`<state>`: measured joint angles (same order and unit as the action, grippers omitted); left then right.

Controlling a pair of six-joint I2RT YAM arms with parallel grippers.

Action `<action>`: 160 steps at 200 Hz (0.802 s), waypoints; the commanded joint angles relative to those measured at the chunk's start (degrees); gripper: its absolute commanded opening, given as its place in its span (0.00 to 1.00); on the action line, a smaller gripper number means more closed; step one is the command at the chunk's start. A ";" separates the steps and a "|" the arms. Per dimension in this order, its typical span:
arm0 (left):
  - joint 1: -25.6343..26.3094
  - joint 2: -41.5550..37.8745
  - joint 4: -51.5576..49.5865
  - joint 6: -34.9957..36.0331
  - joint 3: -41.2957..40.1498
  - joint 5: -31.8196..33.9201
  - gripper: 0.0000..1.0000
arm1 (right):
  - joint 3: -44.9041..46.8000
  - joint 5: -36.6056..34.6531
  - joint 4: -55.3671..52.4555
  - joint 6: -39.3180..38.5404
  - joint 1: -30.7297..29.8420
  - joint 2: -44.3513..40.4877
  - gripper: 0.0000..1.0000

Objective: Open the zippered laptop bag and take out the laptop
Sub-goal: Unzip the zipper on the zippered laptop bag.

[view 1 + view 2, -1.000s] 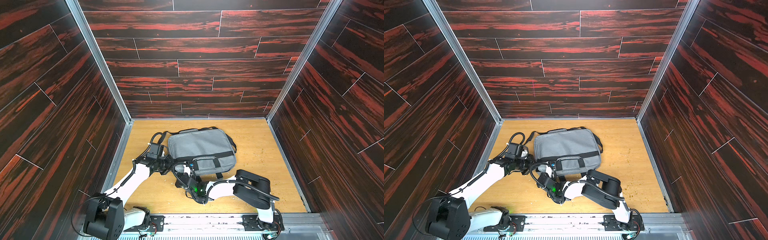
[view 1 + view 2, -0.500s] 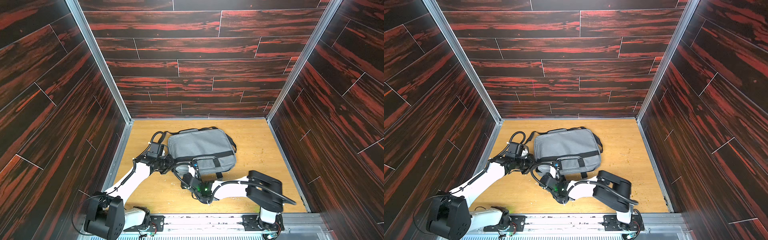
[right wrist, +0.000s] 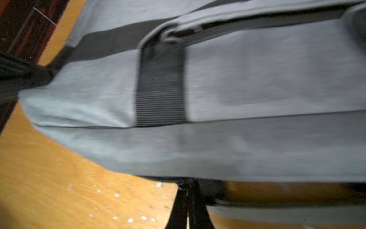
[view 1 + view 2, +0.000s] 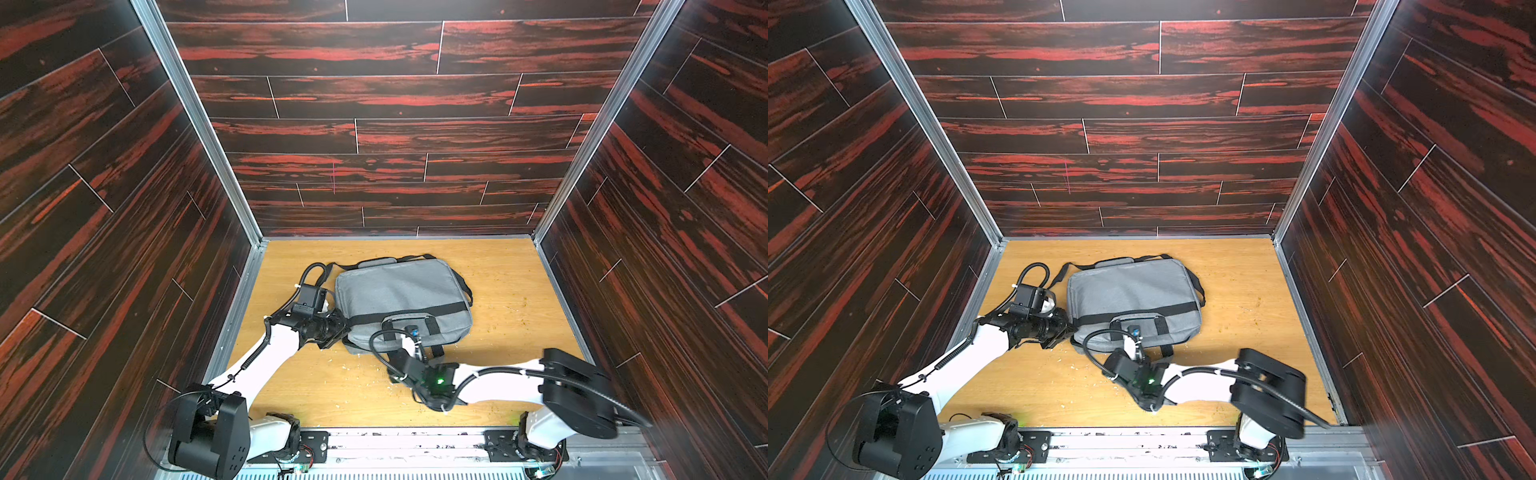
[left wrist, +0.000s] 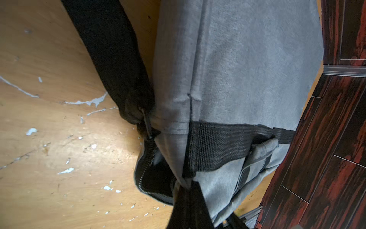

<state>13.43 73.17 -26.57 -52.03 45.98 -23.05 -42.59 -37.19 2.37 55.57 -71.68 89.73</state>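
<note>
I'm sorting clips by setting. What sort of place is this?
Probably a robot test booth: dark wood-look walls box in a wooden table, and a left arm and right arm are mounted on a metal rail at its near edge, by a grey bag.

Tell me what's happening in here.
Two arms work on a grey zippered laptop bag lying on the wooden table. The left end effector pinches the bag's corner fabric, where the zipper already gapes. The right end effector is closed at the bag's near edge, seemingly on the zipper. No laptop shows yet.
</note>
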 commanded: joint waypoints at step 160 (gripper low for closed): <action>-2.10 -0.97 -2.64 1.41 -0.51 1.78 0.00 | 14.63 18.64 -9.06 -19.60 32.60 -22.85 0.00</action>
<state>12.32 73.14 -27.75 -51.62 45.87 -23.03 -28.64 -21.21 -6.35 40.27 -43.05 68.29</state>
